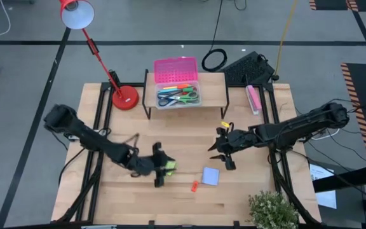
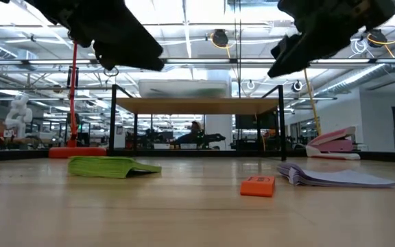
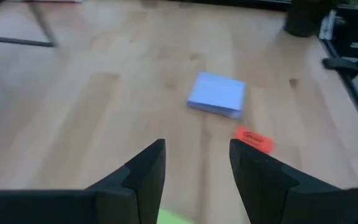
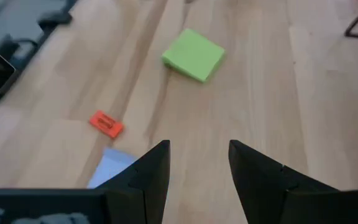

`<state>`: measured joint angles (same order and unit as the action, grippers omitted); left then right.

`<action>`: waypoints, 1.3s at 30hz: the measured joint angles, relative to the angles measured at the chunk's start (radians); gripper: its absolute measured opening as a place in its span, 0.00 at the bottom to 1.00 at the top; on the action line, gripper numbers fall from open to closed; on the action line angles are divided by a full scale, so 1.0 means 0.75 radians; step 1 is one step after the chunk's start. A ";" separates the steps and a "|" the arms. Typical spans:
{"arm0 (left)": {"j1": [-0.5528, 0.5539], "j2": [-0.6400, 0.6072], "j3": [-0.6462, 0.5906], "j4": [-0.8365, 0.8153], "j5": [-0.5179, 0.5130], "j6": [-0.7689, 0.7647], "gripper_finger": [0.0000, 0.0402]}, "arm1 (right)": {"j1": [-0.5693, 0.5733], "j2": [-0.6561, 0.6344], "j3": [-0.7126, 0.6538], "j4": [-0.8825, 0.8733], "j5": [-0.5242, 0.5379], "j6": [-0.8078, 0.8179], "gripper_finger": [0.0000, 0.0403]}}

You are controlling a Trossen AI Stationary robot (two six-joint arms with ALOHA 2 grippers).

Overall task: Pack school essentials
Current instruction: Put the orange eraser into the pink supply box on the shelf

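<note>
the clear box (image 1: 177,95) sits on a small raised shelf (image 1: 216,81) at the back of the desk (image 1: 183,197), its pink lid (image 1: 176,69) tipped open behind it. scissors (image 1: 178,97) and pens (image 1: 175,87) already lie inside, so much of the packing looks done. three things are left out on the desk in front: a green sticky-note pad (image 4: 193,55), a lavender sticky-note pad (image 3: 217,94) and a small red eraser (image 2: 258,186) lying between the two pads, nearer the lavender one.

the left gripper (image 1: 159,166) hangs above the green pad with its fingers spread and nothing between them; the pad's edge just shows under it in the left wrist view. the right gripper (image 1: 224,152) hovers above the desk near the lavender pad, also spread and empty.

by my judgement all three loose items have yet to be lifted into the box, the green pad most likely first
</note>
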<state>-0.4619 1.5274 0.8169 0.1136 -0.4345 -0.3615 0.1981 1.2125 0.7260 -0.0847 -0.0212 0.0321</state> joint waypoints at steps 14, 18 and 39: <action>-0.102 0.591 0.659 -0.336 -0.060 -0.026 0.49 | 0.001 -0.026 0.001 -0.127 -0.005 -0.023 0.39; -0.103 0.726 0.836 -0.508 -0.100 -0.151 0.60 | 0.001 -0.038 0.002 -0.157 -0.004 -0.026 0.39; -0.066 0.938 0.935 -0.500 -0.078 -0.564 0.64 | -0.001 -0.052 0.002 -0.143 0.072 -0.053 0.39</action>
<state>-0.5113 2.2310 1.5185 -0.2618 -0.4931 -0.7848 0.1971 1.1732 0.7273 -0.1919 0.0326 -0.0077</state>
